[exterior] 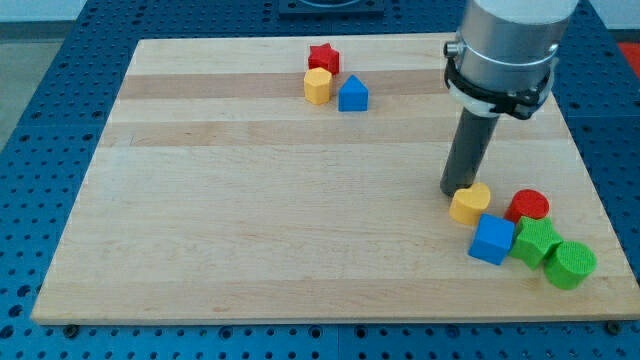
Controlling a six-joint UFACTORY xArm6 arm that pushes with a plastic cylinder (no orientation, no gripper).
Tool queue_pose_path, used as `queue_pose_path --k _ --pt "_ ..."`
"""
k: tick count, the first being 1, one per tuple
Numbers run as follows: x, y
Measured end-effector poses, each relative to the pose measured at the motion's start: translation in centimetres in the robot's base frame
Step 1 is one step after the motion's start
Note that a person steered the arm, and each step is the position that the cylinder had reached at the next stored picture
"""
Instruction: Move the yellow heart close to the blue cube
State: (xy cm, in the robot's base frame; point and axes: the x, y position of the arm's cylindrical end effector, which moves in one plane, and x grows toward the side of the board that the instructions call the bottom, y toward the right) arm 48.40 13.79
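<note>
In the camera view, the wooden board lies on a blue perforated table. My tip is a bare rod end with nothing to spread or pinch; it stands on the board at the view's right, touching or just beside the upper left edge of the yellow heart. The yellow heart sits just above and to the left of the blue cube, the two near each other and possibly touching at a corner. A red cylinder lies to the right of the heart, and a green block and a green cylinder cluster right of the cube. Well apart, near the view's top, a red star, a yellow block and a blue block with a peaked top are grouped closely together
</note>
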Motion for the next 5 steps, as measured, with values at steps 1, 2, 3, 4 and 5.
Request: queue_pose_path --k 1,2,3,4,5 --pt "0.6 0.3" --pt "0.6 0.7" --pt "0.6 1.7" --pt "0.6 2.2" --pt "-0.1 1.5"
